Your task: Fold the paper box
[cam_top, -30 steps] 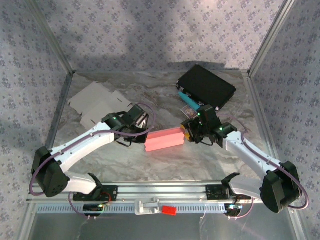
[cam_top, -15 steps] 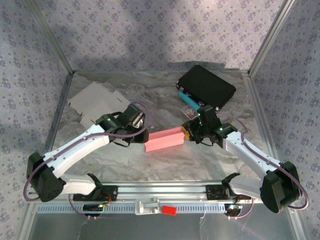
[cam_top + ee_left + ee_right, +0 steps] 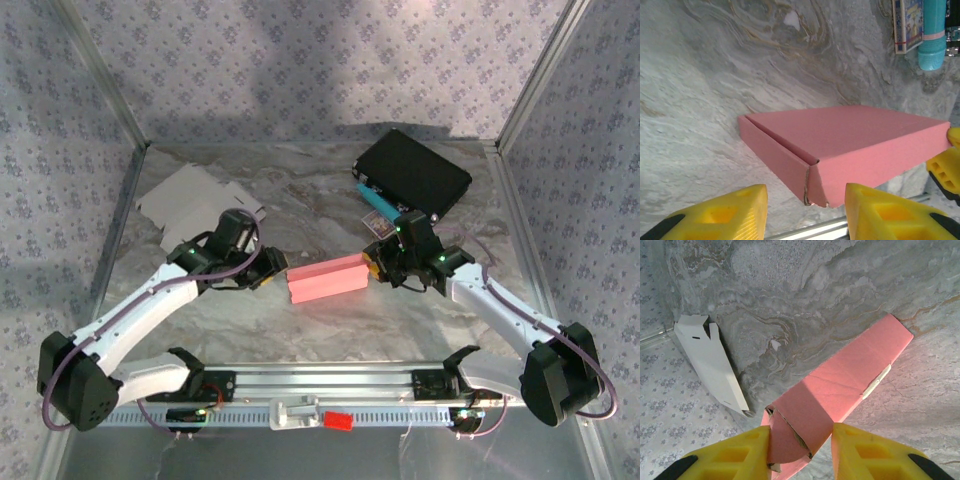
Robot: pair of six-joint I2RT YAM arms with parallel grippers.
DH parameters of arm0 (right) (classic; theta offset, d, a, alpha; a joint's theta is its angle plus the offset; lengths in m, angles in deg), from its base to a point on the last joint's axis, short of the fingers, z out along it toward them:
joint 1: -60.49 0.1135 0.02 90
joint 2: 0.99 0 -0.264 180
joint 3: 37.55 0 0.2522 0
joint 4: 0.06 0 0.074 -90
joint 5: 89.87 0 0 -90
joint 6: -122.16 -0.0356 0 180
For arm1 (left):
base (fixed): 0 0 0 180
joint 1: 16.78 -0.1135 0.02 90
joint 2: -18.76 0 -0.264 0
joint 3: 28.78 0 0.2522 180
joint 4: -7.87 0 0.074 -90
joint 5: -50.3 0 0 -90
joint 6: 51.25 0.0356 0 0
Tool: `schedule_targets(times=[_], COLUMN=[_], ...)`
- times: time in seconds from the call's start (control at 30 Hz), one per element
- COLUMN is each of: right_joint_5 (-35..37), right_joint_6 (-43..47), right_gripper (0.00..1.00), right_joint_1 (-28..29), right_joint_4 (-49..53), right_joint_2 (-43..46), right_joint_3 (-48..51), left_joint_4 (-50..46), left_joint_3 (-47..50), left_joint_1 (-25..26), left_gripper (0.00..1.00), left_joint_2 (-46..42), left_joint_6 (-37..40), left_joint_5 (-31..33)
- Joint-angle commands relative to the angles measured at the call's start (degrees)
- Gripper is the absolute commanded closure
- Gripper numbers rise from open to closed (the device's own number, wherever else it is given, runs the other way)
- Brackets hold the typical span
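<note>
Pink paper box lies at the middle of the table. My right gripper is clamped on its right end. My left gripper, fingers apart, sits just beside its left end.

Marble table lies open in front of and behind pink box; left gripper and right gripper crowd its ends, flat white cardboard blocks far left, black case and teal tube far right.
</note>
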Motion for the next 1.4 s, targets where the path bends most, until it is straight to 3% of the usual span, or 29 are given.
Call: schedule_targets(times=[0.0, 0.9, 1.37], right_joint_5=[0.94, 0.90, 1.64], right_joint_6=[0.99, 1.13, 5.51], right_gripper=[0.66, 0.66, 0.51], right_joint_1=[-0.15, -0.16, -1.78], right_joint_4=[2.69, 3.14, 7.48], right_joint_2=[-0.45, -0.74, 4.66], right_joint_3=[1.33, 1.32, -3.69], left_joint_4=[5.29, 7.31, 6.25], left_joint_3=[0.89, 9.81, 9.38], left_joint_1=[-0.26, -0.33, -0.36], left_gripper=[0.57, 0.81, 0.85], left_joint_2=[-0.24, 0.11, 0.28], left_joint_6=[-4.27, -1.95, -0.75], left_joint_5=[-3.24, -5.75, -5.11])
